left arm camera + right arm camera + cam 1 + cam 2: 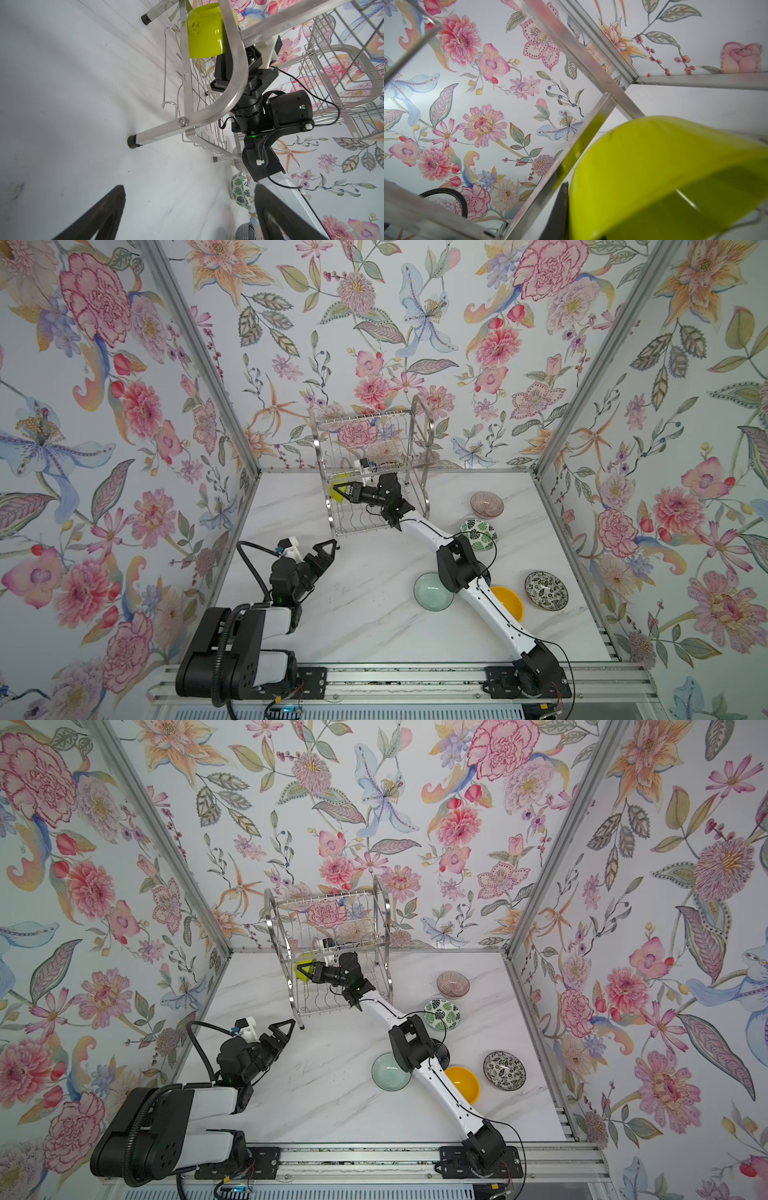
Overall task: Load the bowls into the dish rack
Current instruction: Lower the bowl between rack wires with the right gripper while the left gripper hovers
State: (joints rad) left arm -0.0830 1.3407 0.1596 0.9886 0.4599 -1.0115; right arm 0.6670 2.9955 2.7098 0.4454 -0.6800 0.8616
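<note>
The silver dish rack [419, 435] [384, 915] stands at the back of the table. My right gripper [336, 490] [301, 968] reaches into its lower tier, shut on the lime green bowl [337, 497] [204, 35] [664, 166], which is tilted on edge. One of its fingers [560, 212] lies against the bowl's outer wall; the other is hidden. My left gripper [327, 548] [287, 1027] [190, 189] hovers open and empty near the rack's front left foot. On the table to the right lie the pinkish ribbed bowl [487, 504], leaf-patterned bowl [478, 534], pale green bowl [432, 591], orange-yellow bowl [509, 601] and black-and-white floral bowl [545, 590].
My right arm [478, 597] stretches over the table between the pale green and orange-yellow bowls. The rack's curved side frame [234, 72] stands close to the right wrist. Flowered walls with metal posts [199, 352] close in the table on three sides.
</note>
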